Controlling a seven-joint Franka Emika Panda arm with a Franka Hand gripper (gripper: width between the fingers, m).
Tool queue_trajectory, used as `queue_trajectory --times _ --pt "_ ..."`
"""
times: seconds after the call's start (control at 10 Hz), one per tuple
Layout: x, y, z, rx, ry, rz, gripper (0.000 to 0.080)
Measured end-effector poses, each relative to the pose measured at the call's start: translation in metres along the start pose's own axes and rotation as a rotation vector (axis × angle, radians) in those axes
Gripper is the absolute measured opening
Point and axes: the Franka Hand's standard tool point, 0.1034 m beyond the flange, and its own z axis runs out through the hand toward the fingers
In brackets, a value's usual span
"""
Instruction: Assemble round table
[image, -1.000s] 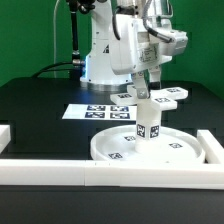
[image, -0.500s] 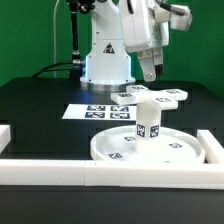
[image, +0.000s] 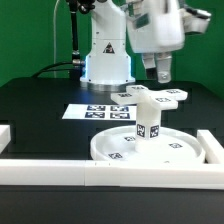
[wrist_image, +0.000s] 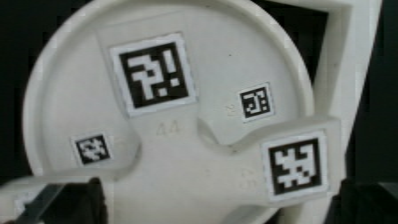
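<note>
The round disc (image: 120, 152) lies rim up near the table's front. The short cylinder leg (image: 147, 122) stands upright on its middle. The cross-shaped foot piece (image: 152, 96) sits on top of the leg. My gripper (image: 159, 74) hangs open and empty above the foot piece, higher than the leg and a little toward the exterior view's right. The wrist view is filled by the tagged disc (wrist_image: 169, 120), with the tagged foot piece above it. A dark fingertip (wrist_image: 54, 200) shows at the picture's edge.
Long white border bars run along the front (image: 110, 172) and both sides (image: 212, 145) of the disc. The marker board (image: 90, 111) lies behind the disc, in front of the robot base (image: 105, 65). A border bar (wrist_image: 331, 40) also shows in the wrist view.
My gripper has let go of the foot piece, risen off it and moved toward the exterior view's right. The leg stays upright on the disc.
</note>
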Motion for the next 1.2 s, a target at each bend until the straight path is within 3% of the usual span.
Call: queue_trajectory --times 0.1,0.7,0.9,1.2 --pt "-0.003 -0.001 0.000 -0.020 -0.010 -0.122 0.0649" --pt "-0.002 -0.001 0.001 -0.022 -0.018 -0.581 0.0649" --pt "-0.001 -0.001 0.004 -0.029 0.021 -0.906 0.0649" --pt "-0.015 -0.002 0.006 -0.088 0.024 -1.285 0.0649"
